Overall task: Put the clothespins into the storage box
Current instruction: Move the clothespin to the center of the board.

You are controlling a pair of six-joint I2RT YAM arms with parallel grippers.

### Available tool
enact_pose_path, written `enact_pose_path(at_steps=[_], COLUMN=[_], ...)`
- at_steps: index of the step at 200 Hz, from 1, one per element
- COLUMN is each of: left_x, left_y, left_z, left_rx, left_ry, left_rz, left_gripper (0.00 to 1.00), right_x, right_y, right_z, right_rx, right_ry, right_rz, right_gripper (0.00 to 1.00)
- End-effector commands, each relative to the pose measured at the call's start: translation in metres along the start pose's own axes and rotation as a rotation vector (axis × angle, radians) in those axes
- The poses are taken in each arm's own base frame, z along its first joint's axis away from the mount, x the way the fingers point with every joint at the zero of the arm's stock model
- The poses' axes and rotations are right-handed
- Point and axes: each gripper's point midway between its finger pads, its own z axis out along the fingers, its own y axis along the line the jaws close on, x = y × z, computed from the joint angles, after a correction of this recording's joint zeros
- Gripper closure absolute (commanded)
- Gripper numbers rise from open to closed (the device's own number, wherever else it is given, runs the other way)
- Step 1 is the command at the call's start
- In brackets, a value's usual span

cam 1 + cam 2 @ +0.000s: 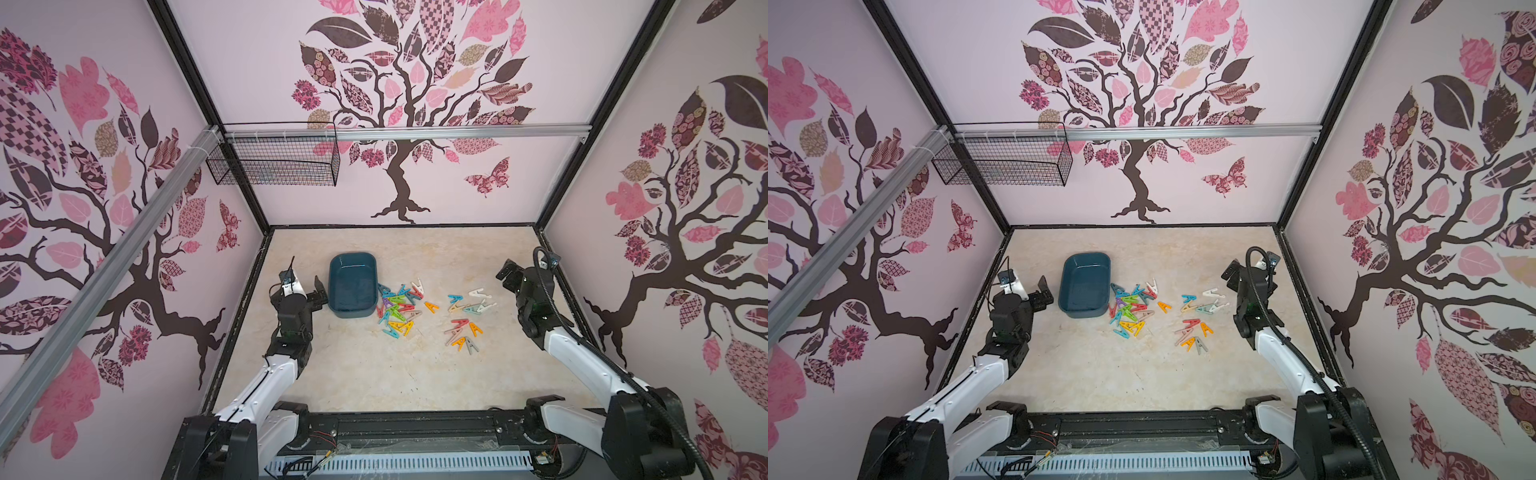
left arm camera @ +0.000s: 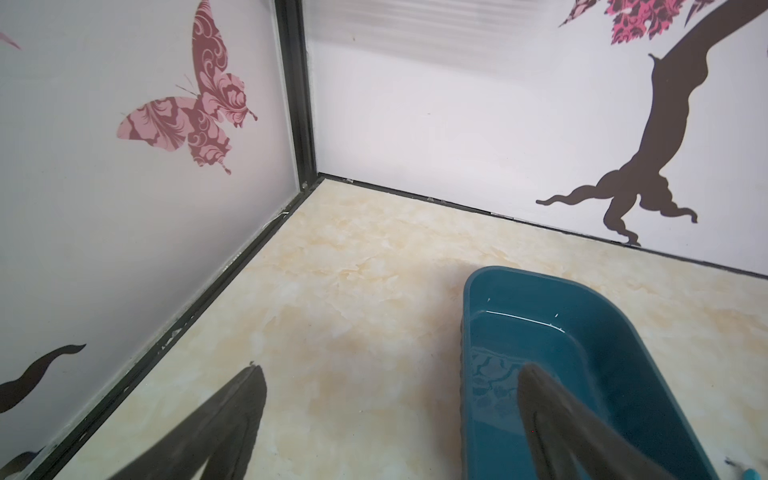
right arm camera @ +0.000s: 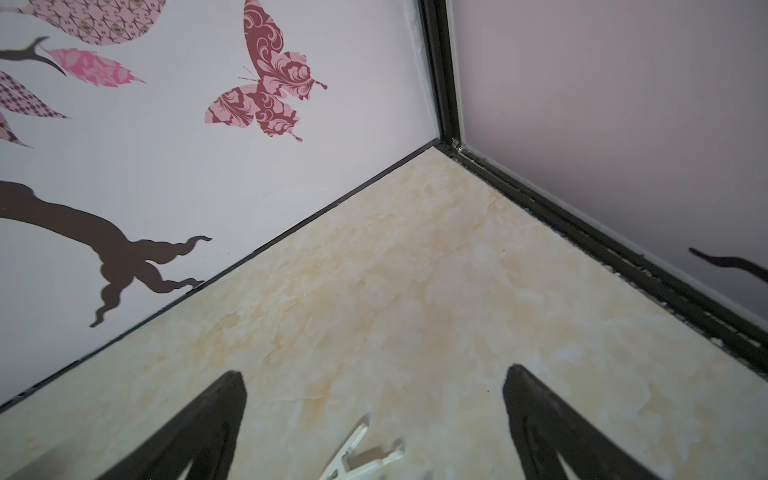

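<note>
White clothespin (image 3: 362, 456) shows in right wrist view — storage box (image 2: 615, 332) in left.

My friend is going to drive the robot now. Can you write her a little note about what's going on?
Left pincer: open, empty, next to the box.
Right pincer: open, empty, close to a white clothespin.
Box: sits on the table with nothing in it.
Clothespins: all on the table, with a pile right beside the box and a looser bunch nearer the right arm.
Done: nothing yet.
Left: every clothespin needs to go into the box.
</note>
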Motion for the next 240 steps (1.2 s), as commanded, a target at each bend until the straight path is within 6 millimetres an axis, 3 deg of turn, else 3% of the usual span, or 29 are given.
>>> enact_pose_path(at_steps=[1, 34, 60, 101, 137, 184, 208, 240], left_x=[-0.023, -0.063, -0.082, -0.095, -0.065, -0.022, -0.007, 0.019], left_y=[0.003, -0.018, -0.007, -0.051, -0.081, -0.109, -0.135, -0.159], left_z=[-0.01, -0.027, -0.044, -0.054, -0.051, -0.045, -0.044, -0.036], left_rx=[-0.044, 0.061, 0.037, 0.272, 0.356, 0.426, 0.459, 0.488], left_ry=[0.05, 0.096, 0.137, 0.232, 0.403, 0.497, 0.526, 0.596], left_rz=[-0.147, -0.169, -0.318, -0.182, -0.06, -0.03, 0.093, 0.145], left_gripper=[0.02, 0.02, 0.02, 0.12, 0.17, 0.19, 0.21, 0.23], right_x=[0.023, 0.025, 0.045, 0.08, 0.128, 0.171, 0.19, 0.199], right_y=[0.019, 0.041, 0.046, 0.059, 0.076, 0.1, 0.117, 0.145], right_z=[-0.017, -0.025, -0.023, -0.03, -0.04, -0.044, -0.033, -0.003], right_rx=[-0.225, -0.279, -0.217, -0.197, -0.205, -0.215, -0.222, -0.221], right_ry=[0.19, 0.291, 0.42, 0.572, 0.702, 0.778, 0.819, 0.821], right_rz=[0.223, 0.237, 0.165, -0.01, -0.174, -0.361, -0.394, -0.399], right_gripper=[0.0, 0.02, 0.03, 0.09, 0.17, 0.23, 0.27, 0.34])
